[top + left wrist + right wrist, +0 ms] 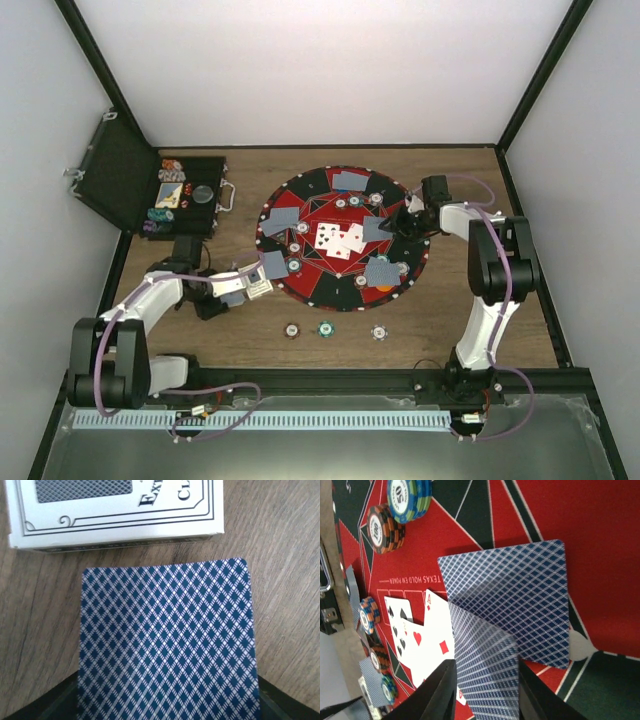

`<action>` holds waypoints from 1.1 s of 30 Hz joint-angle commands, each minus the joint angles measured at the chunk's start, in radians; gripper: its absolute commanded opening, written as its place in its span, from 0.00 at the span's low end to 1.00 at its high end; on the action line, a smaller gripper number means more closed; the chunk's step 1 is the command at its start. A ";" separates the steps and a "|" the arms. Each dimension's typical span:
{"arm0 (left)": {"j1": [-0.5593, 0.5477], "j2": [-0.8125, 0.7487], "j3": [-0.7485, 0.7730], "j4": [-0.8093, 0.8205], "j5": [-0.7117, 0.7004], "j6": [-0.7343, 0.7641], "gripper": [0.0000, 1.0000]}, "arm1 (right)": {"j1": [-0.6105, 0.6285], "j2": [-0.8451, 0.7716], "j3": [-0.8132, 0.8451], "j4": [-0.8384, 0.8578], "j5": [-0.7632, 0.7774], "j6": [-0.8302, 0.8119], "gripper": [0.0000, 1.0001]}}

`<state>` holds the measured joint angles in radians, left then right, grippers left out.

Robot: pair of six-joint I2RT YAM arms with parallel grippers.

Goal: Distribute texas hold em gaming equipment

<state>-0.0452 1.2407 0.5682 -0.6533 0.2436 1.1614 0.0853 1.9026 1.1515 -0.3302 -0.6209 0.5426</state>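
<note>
- A black case [208, 166] lies open at the far left of the wooden bench [450, 325], its lid [115, 185] propped toward the wall and its metal handle [228, 196] facing the mat.
- A round red-and-black felt mat [312, 186] sits mid-bench, printed "TEXAS HOLD EM POKER".
- A white card box [115, 510] lies flat on the wood.

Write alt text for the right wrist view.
Two black fingers pinch a bent blue lattice-backed playing card over a second face-down card on the red-and-black felt poker mat. Face-up white cards and striped round chip stacks lie to the left.

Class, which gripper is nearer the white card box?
Left. The left gripper, holding a card, is just short of the white card box; the right gripper holds another card far across the round mat.
</note>
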 commanded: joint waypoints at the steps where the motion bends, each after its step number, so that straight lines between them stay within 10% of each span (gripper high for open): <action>1: 0.005 0.039 0.008 0.014 0.007 0.020 0.79 | -0.010 0.002 0.041 -0.044 0.042 -0.040 0.39; 5: 0.005 0.013 0.048 -0.068 0.016 0.017 0.99 | -0.010 -0.015 0.058 -0.080 0.084 -0.052 0.55; 18: 0.001 -0.009 0.311 -0.293 0.172 -0.057 1.00 | -0.010 -0.265 0.076 -0.153 0.375 -0.077 1.00; 27: 0.025 0.003 0.279 0.463 0.173 -0.803 1.00 | -0.009 -0.612 -0.173 0.036 0.791 -0.077 1.00; 33: 0.033 0.055 0.075 0.965 0.092 -1.020 1.00 | -0.008 -0.799 -0.582 0.556 0.971 -0.205 1.00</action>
<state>-0.0170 1.2461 0.7475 -0.1085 0.3889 0.3813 0.0837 1.1637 0.7567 -0.1070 0.1566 0.4198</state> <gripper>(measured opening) 0.999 0.998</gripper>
